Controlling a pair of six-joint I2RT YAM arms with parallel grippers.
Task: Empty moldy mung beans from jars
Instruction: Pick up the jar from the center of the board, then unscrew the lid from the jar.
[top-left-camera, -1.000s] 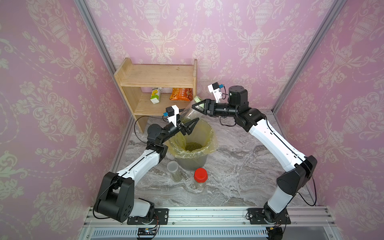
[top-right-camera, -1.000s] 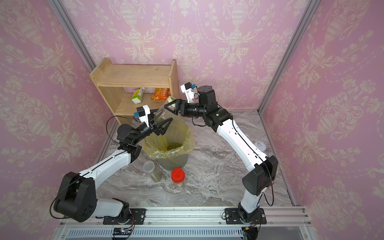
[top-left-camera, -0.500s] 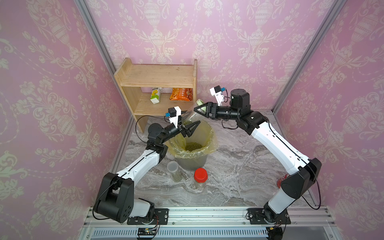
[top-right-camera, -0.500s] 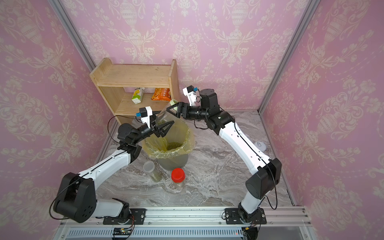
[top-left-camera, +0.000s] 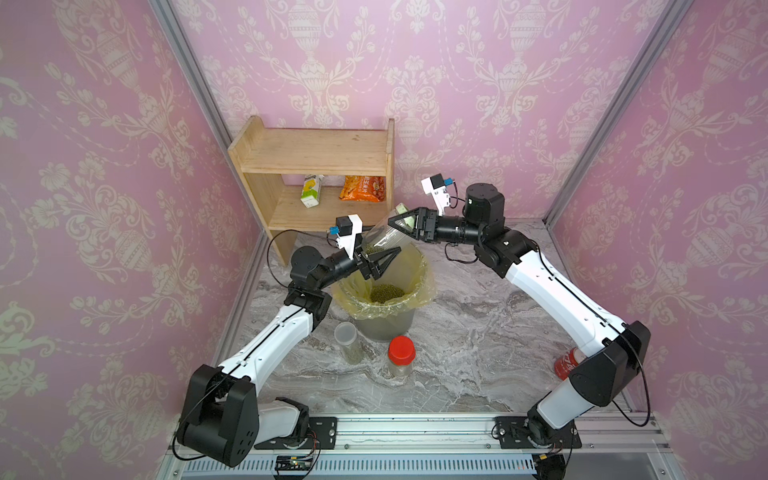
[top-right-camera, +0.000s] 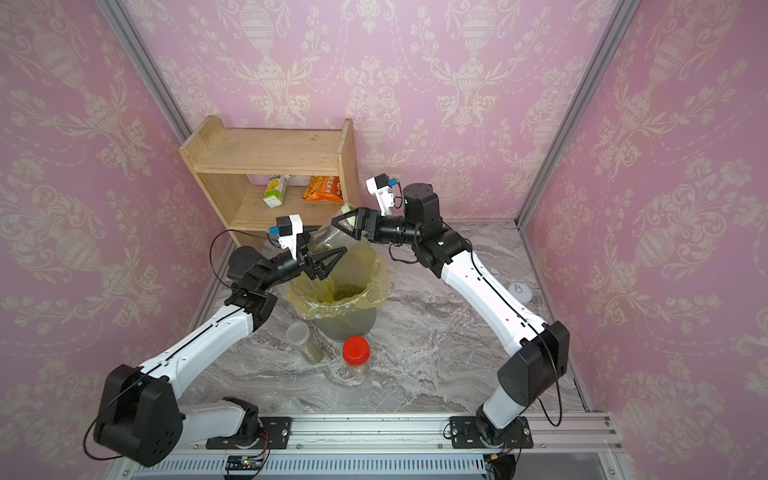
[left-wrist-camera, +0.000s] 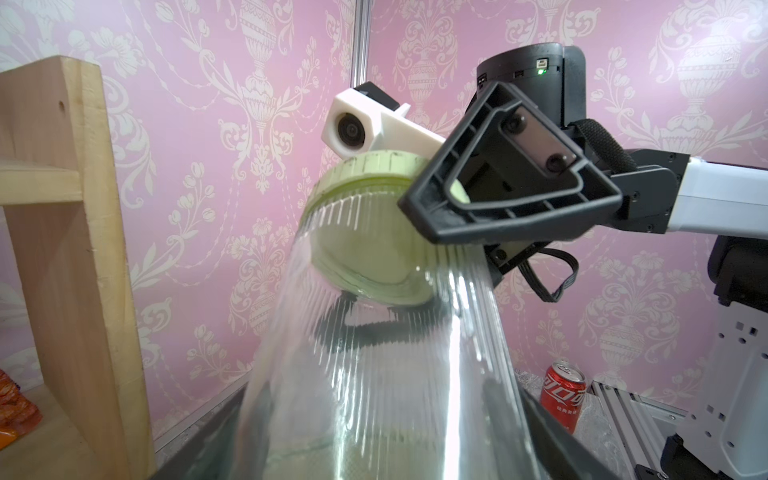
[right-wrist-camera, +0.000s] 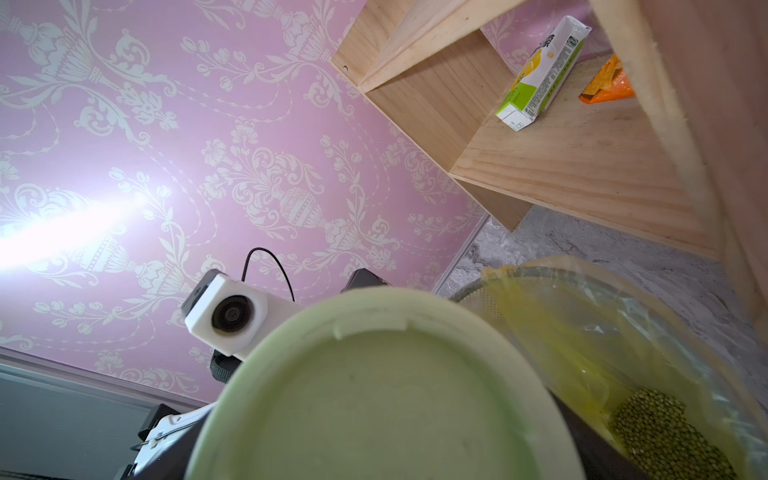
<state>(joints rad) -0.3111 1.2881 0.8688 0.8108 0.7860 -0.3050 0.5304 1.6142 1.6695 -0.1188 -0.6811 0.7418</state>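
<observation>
Green-lidded jar hangs tilted above the bin, clamped at its low end by the left gripper. Long axis climbs toward the bin's far rim. The lid points at the right gripper, the arm placed for unscrewing. Its jaws flank the lid; whether they are gripping or slack, I cannot tell. Both top views show mung beans pooled at the jar's low end. The right wrist view shows only the lid face of the jar.

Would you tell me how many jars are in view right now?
3. One tilted jar is held by the left gripper above the bin; a slim clear-lidded jar and a red-lidded jar stand on the table in front of the bin. None seems hidden.
</observation>
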